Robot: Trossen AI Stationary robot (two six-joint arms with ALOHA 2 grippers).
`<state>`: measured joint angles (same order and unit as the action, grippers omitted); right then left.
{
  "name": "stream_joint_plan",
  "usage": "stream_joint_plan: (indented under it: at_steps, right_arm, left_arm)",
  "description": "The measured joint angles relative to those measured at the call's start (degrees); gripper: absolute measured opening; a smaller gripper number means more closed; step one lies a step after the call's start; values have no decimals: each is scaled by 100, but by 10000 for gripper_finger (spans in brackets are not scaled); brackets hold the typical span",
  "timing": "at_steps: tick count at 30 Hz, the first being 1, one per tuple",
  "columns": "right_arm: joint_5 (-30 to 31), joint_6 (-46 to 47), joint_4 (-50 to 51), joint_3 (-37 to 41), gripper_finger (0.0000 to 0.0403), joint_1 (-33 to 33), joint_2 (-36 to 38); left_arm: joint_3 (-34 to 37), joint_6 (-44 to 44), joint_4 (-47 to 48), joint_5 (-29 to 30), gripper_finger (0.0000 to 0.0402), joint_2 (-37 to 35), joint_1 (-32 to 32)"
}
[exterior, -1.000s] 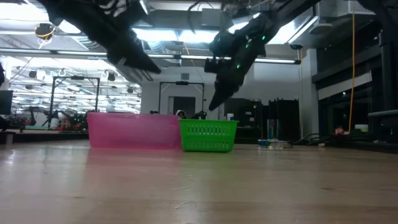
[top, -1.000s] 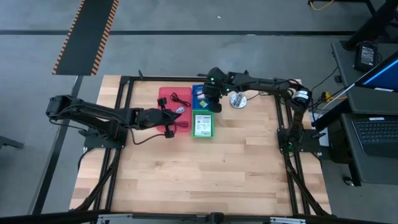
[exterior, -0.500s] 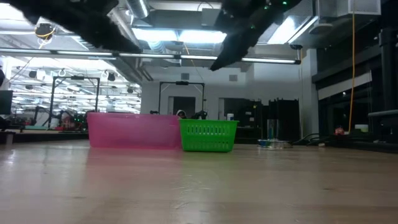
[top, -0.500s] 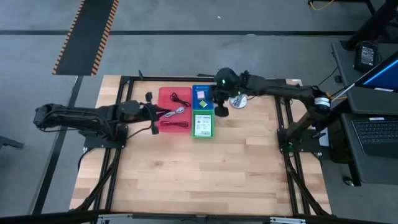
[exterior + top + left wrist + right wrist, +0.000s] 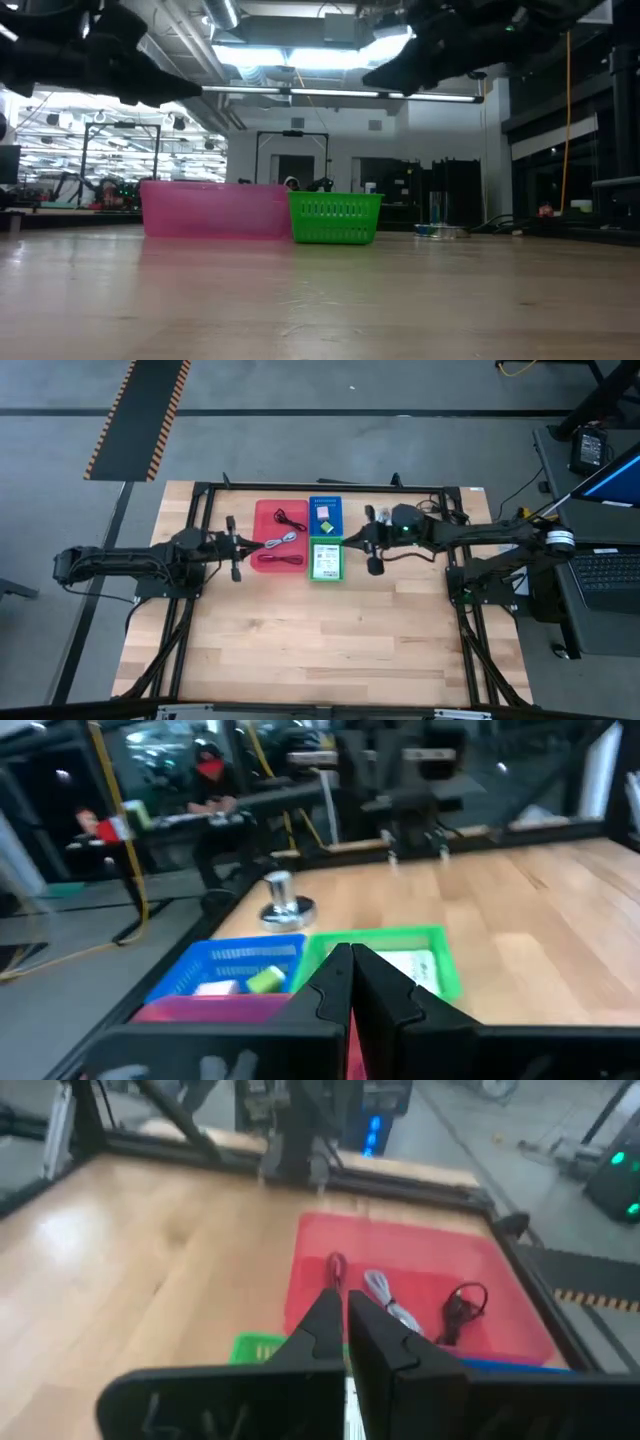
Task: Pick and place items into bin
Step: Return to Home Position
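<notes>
High view: my left gripper (image 5: 246, 547) hangs beside the red bin (image 5: 264, 526), my right gripper (image 5: 354, 544) beside the green bin (image 5: 326, 578). Both finger pairs are pressed together.

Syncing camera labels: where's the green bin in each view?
High view: green bin mid-table, directly right of the red bin.
Low view: centre, against the red bin's right end.
Left wrist view: close ahead, next to the blue bin.
Right wrist view: only a green sliver, nearer than the red bin.
Shared landmark: the red bin, alongside it in every view.
</notes>
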<state>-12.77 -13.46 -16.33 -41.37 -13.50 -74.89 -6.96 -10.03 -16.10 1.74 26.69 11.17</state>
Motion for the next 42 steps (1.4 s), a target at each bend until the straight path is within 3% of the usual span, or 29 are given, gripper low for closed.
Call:
stream_joint_plan:
  at_steps: [6, 13, 18, 25, 42]
  right_arm:
    - [20, 182, -536, 630, 2, 23, 455]
    - [14, 271, -1268, 1049, 2, 23, 496]
    - [-14, 283, -1362, 1069, 2, 23, 494]
    - [-640, 296, -1445, 1069, 2, 80, 492]
    - [-765, 540, -1417, 1069, 2, 252, 459]
  left_arm:
    - [227, 93, 82, -203, 3, -823, 227]
    - [313, 265, 566, -223, 3, -1510, 286]
    - [313, 176, 747, -186, 3, -1701, 283]
    - [313, 181, 847, -169, 3, -1706, 283]
    - [397, -36, 1354, -366, 1, -2388, 283]
